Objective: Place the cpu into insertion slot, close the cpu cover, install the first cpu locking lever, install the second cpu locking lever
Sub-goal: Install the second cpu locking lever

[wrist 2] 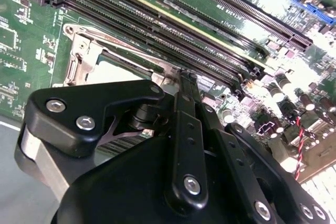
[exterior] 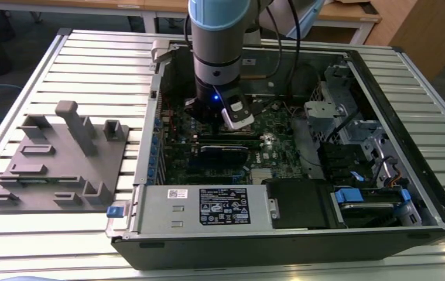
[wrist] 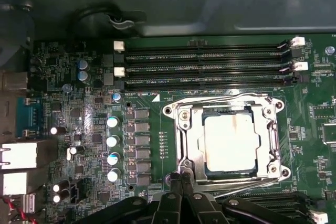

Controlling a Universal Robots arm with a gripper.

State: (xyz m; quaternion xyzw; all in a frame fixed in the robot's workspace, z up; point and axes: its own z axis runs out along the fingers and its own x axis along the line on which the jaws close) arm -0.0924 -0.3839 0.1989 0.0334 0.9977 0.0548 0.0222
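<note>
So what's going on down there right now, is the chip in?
Claw shut, fingertips at the cover's edge. Cpu seated in the insertion slot, cpu cover down over it. Nothing blocking the socket.

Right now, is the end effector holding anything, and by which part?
Cannot tell. The end effector sits at the cpu cover's edge; the cpu is already in the socket.
</note>
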